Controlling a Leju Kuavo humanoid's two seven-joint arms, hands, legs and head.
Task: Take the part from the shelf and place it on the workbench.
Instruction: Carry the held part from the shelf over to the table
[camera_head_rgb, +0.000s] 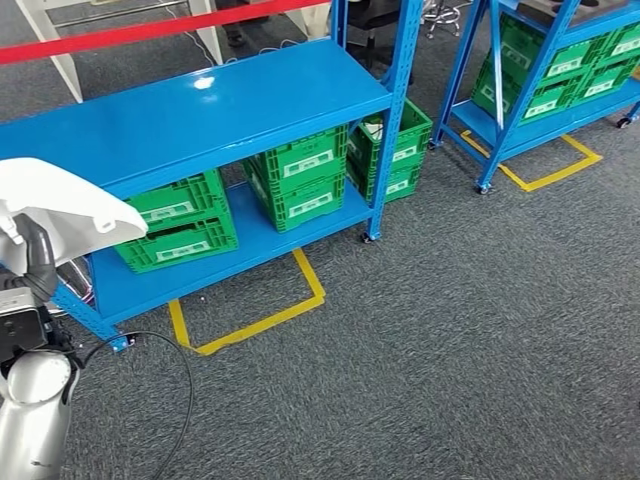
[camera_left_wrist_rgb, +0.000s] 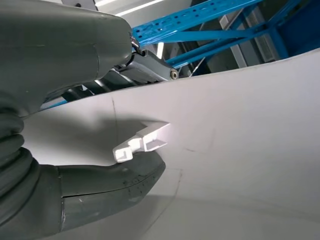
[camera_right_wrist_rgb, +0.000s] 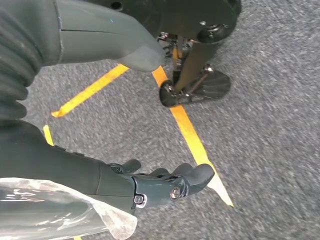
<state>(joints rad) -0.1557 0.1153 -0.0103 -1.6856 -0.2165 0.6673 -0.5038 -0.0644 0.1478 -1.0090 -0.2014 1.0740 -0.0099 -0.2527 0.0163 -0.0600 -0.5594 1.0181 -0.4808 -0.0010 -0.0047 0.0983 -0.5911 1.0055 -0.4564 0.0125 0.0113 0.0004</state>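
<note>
Grey carpet (camera_head_rgb: 453, 330) with yellow floor tape, blue steel shelves (camera_head_rgb: 204, 110) holding green crates (camera_head_rgb: 298, 185). My left hand (camera_left_wrist_rgb: 75, 100) clamps the large white moulded plastic panel (camera_left_wrist_rgb: 226, 150) at its edge: probably light, stiff, slippery. My right hand (camera_right_wrist_rgb: 166, 182) hangs loosely spread, holding nothing.

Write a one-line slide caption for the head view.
Left hand holds a large white curved plastic part beside the blue metal shelf stocked with green plastic crates.
</note>
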